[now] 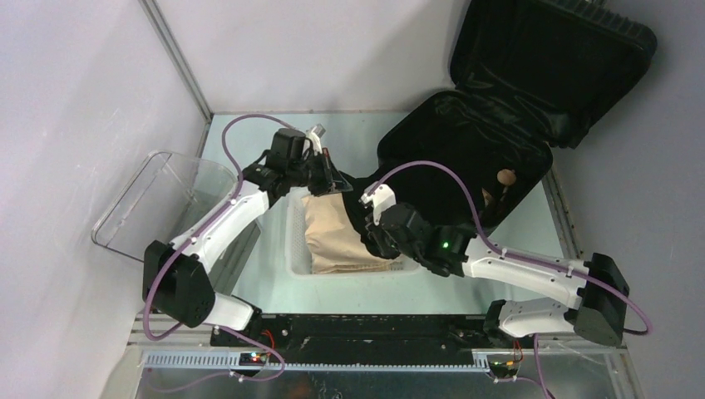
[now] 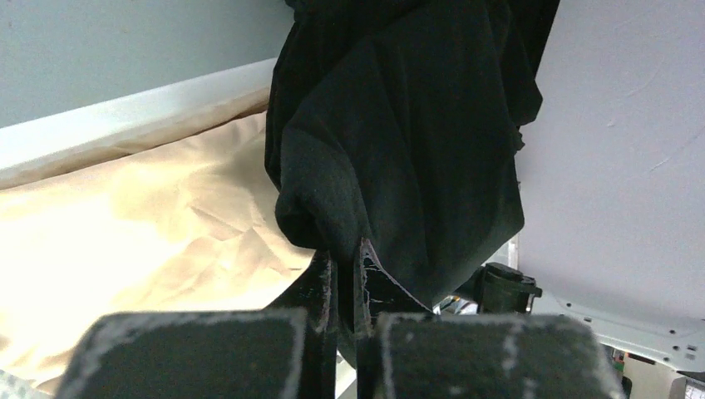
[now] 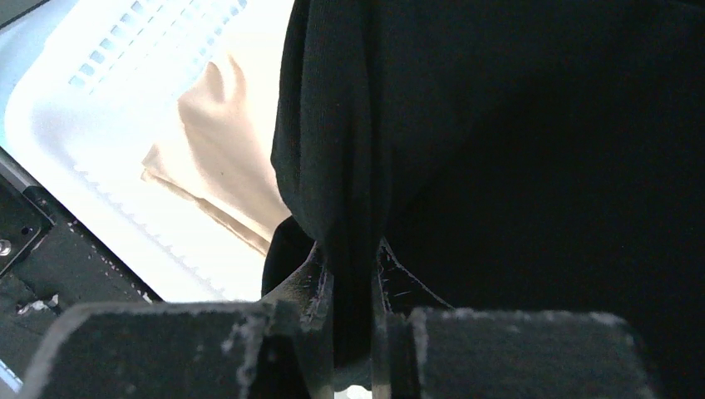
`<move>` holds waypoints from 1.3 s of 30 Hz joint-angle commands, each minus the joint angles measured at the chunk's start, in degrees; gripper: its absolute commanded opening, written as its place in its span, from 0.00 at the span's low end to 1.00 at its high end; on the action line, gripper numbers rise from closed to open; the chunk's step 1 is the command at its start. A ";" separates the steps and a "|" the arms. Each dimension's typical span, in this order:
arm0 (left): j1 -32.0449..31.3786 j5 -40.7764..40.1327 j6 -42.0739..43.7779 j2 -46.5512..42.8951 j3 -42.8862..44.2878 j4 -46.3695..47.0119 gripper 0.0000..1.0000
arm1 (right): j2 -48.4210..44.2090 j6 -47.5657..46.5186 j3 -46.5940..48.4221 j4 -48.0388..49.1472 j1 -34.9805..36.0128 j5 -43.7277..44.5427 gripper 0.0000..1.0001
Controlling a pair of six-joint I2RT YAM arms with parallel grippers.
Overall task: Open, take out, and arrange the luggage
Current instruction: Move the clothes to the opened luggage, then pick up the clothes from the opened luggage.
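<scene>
At far left we see a clear bin (image 1: 154, 195). Our left gripper (image 2: 342, 287) is pinched tight on one edge of the garment (image 1: 356, 204), which hangs over the basket (image 1: 293, 241) and its beige cloth (image 1: 332, 237). Our right gripper (image 3: 349, 278) clamps another fold of the garment. The luggage (image 1: 499, 125) lies open at the table's far right, lid raised.

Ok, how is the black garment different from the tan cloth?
The black garment hangs pinched by the left claw and right claw; the tan cloth lies folded in the white basket. The black garment is dark and draped, the tan cloth light and flat. Both are soft fabric.
</scene>
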 commanded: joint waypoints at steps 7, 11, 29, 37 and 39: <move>0.90 -1.39 7.29 -0.10 2.08 -2.90 0.00 | 1.68 4.18 0.80 13.45 3.00 -0.58 0.01; 0.95 -1.18 7.63 0.62 2.01 -3.05 0.00 | 2.60 4.15 0.80 12.38 3.11 0.66 0.09; 1.02 -0.30 10.55 4.35 0.97 -2.83 0.00 | -14.90 7.00 3.43 -5.42 -25.39 -4.46 0.93; 1.00 -0.51 11.46 5.05 1.16 -2.54 0.00 | -8.62 1.27 3.34 -10.16 -52.07 -26.93 0.99; 1.01 -0.23 11.52 5.42 1.37 -2.49 0.00 | -6.01 0.37 3.35 -10.83 -56.21 -33.92 0.99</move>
